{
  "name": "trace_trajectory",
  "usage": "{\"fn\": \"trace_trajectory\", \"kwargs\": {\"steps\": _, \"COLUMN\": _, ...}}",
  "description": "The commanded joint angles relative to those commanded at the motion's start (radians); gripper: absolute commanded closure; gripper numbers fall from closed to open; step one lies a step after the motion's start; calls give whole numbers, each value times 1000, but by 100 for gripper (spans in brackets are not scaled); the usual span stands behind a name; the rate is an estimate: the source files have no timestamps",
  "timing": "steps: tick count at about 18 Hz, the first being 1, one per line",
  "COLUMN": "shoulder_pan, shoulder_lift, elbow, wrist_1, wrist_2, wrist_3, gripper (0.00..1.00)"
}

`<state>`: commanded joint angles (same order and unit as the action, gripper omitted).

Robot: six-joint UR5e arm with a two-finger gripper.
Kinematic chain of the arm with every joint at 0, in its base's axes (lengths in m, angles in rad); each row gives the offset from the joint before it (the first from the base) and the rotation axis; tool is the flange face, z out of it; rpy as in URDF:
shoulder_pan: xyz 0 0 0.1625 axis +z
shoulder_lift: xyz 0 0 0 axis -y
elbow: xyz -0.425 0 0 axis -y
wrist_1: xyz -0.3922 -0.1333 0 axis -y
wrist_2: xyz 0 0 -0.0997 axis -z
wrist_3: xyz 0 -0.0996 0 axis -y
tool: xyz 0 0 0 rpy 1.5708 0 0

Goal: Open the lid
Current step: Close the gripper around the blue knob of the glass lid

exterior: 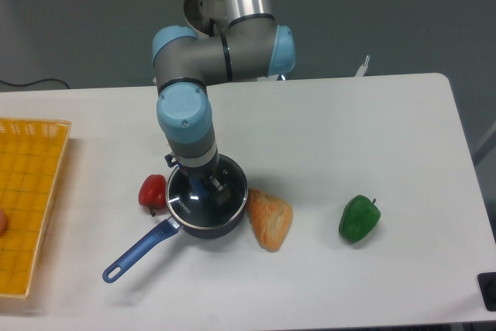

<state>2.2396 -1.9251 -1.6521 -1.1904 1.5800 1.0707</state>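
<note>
The glass lid [188, 205] lies flat on the dark saucepan [229, 225], whose long blue handle [140, 249] points to the front left. My gripper [208, 190] reaches straight down onto the middle of the lid. Its dark fingers [219, 187] stand close on either side of the blue knob, which is mostly hidden between them. The jaws are still mostly open around the knob. The lid rests on the pan rim.
A red pepper [153, 191] touches the pan's left side. A bread piece [270, 218] lies against its right side. A green pepper [359, 218] sits further right. A yellow basket [27, 199] stands at the left table edge.
</note>
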Motion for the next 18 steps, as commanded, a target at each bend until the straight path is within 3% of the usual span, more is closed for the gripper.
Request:
{"fn": "trace_trajectory", "kwargs": {"steps": 5, "shoulder_pan": 0, "shoulder_lift": -2, "elbow": 6, "wrist_1": -2, "wrist_2": -2, "wrist_3": -14, "gripper": 31}}
{"fn": "trace_trajectory", "kwargs": {"steps": 18, "shoulder_pan": 2, "shoulder_lift": -2, "elbow": 14, "wrist_1": -3, "wrist_2": -2, "wrist_3": -25, "gripper": 37}}
